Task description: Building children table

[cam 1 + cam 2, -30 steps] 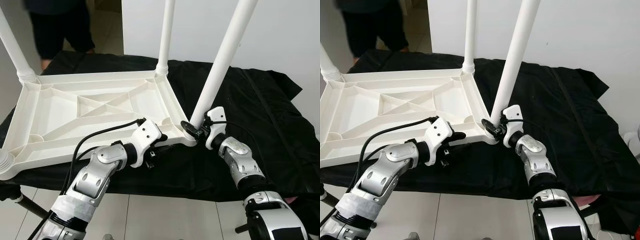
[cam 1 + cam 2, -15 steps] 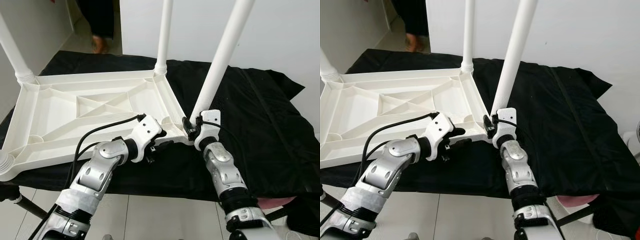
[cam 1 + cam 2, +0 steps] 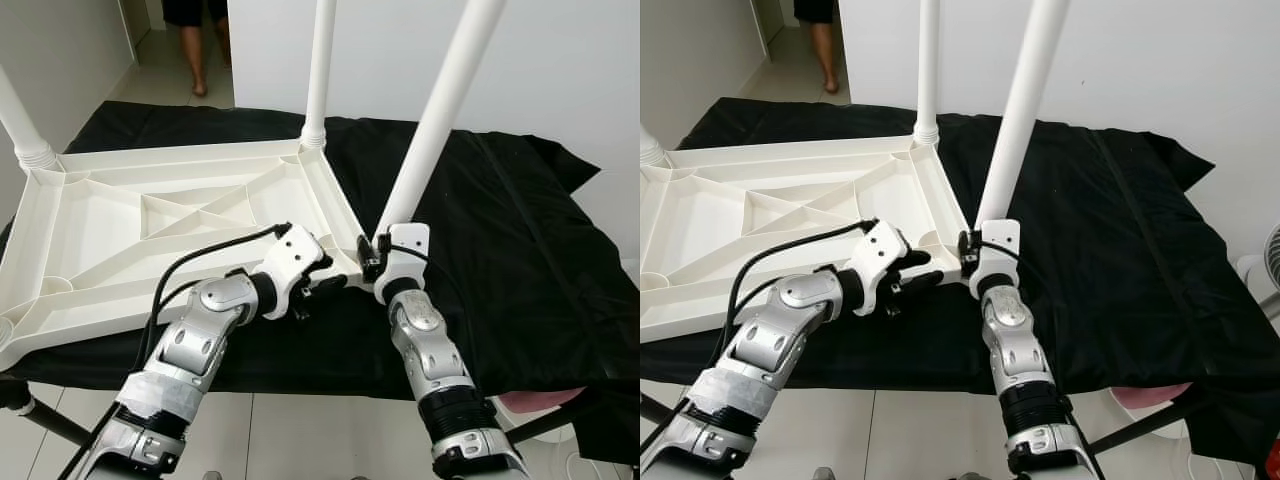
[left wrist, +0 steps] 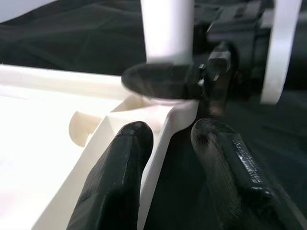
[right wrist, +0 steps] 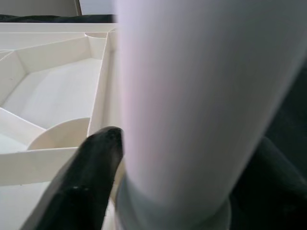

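A white plastic table top (image 3: 120, 250) lies upside down on a black cloth. Two white legs stand upright in its far corners, one at the far right (image 3: 318, 70) and one at the far left (image 3: 25, 130). A third white leg (image 3: 430, 130) leans over the near right corner, its foot at that corner's socket. My right gripper (image 3: 374, 256) is shut on the base of this leg; the right wrist view has the leg (image 5: 192, 96) between the fingers (image 5: 91, 172). My left gripper (image 3: 325, 283) is open and straddles the table top's rim (image 4: 158, 124) just left of that corner.
The black cloth (image 3: 520, 240) covers a stand and hangs over its edges; the right half is bare. A person's legs (image 3: 195, 40) are at the back in a doorway. A white wall rises behind the stand. Tiled floor lies below the near edge.
My right arm swung in to the left and its forearm now stands nearly straight under the leg's base. The leaning leg is about as upright as before. The person walked farther away.
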`<state>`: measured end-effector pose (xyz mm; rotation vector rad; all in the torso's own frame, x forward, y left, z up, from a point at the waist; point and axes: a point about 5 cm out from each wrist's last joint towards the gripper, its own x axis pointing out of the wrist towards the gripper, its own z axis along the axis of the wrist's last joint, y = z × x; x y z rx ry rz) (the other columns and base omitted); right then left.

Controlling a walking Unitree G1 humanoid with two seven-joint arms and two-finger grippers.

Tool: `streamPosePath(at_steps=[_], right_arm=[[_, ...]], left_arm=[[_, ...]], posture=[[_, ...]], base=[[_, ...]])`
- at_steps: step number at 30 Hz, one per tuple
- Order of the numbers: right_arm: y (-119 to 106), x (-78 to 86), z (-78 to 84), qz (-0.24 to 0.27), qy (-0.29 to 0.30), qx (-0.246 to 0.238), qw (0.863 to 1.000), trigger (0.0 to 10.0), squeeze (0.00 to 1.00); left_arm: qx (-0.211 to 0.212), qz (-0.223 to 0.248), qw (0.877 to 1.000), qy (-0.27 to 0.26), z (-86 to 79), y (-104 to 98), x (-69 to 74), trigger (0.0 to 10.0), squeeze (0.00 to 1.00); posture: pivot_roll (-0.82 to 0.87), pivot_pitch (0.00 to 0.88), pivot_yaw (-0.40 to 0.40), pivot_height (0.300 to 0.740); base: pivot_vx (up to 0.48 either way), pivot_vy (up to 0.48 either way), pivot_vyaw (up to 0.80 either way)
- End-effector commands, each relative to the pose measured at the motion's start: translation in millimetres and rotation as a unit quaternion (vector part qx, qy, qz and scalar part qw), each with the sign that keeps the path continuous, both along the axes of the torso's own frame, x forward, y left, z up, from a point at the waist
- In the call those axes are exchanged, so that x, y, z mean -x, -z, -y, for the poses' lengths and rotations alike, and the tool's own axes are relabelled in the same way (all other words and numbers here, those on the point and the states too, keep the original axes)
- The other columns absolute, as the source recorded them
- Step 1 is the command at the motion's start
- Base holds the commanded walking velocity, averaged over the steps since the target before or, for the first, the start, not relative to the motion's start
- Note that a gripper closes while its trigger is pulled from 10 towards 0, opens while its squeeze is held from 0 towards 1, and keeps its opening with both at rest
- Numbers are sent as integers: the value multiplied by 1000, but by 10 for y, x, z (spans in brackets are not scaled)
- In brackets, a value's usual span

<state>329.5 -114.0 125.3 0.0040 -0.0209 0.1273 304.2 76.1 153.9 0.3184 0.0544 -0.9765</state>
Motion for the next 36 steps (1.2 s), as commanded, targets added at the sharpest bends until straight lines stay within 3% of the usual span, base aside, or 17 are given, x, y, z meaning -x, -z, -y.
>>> streamPosePath(at_steps=[1,2,3,4,9,14,19,21,23,28,30,31,33,36], right_arm=[[5,-3,70,-2,0,2,1000,10000,1000],[-16,-15,105,5,-9,9,1000,10000,1000],[-25,-31,136,8,-28,12,999,10000,753],[-38,-43,158,14,-52,19,998,10000,0],[-65,-63,211,21,-95,24,995,10000,0],[-88,-104,285,22,-186,54,981,10000,0],[-79,-124,295,15,-218,65,974,10000,0],[-83,-148,284,13,-267,80,960,10000,0],[-83,-148,284,13,-267,80,960,10000,0],[-51,-163,272,2,-318,95,943,10000,0],[-16,-169,280,-8,-330,103,938,4275,0],[-7,-169,283,-11,-332,106,937,4275,0],[12,-174,301,-14,-331,104,938,0,0],[20,-176,314,-17,-328,100,939,0,0]], left_arm=[[7,23,997,-68,-37,-22,-66,10000,0],[7,23,997,-69,-39,-19,-69,10000,0],[7,23,997,-69,-40,-17,-70,10000,0],[7,23,997,-69,-41,-17,-71,10000,0],[7,23,997,-69,-42,-16,-65,10000,0],[8,24,998,-64,-30,-18,-46,10000,0],[9,25,998,-62,-19,-19,-39,10000,0],[9,24,998,-58,-8,-18,-20,10000,0],[9,24,998,-58,-8,-18,-20,10000,0],[10,23,998,-53,-2,-22,-3,10000,0],[10,23,998,-51,4,-24,6,10000,0],[10,23,998,-50,6,-24,9,10000,0],[10,24,998,-50,9,-22,14,10000,0],[11,24,998,-50,9,-22,17,10000,0]], posture=[[-17,0,-63,740],[-15,0,-64,740],[-14,0,-64,740],[-14,0,-64,740],[-11,0,-64,740],[-10,0,-64,740],[-7,0,-65,740],[-3,0,-66,740],[-3,0,-66,740],[-1,0,-64,740],[4,0,-69,740],[4,0,-69,740],[6,0,-74,740],[6,0,-74,740]], base=[[0,0,0],[0,0,0],[0,0,0],[0,0,0],[0,0,0],[0,0,0],[0,0,0],[0,0,0],[0,0,0],[0,0,0],[0,0,0],[0,0,0],[0,0,0],[0,0,0]])
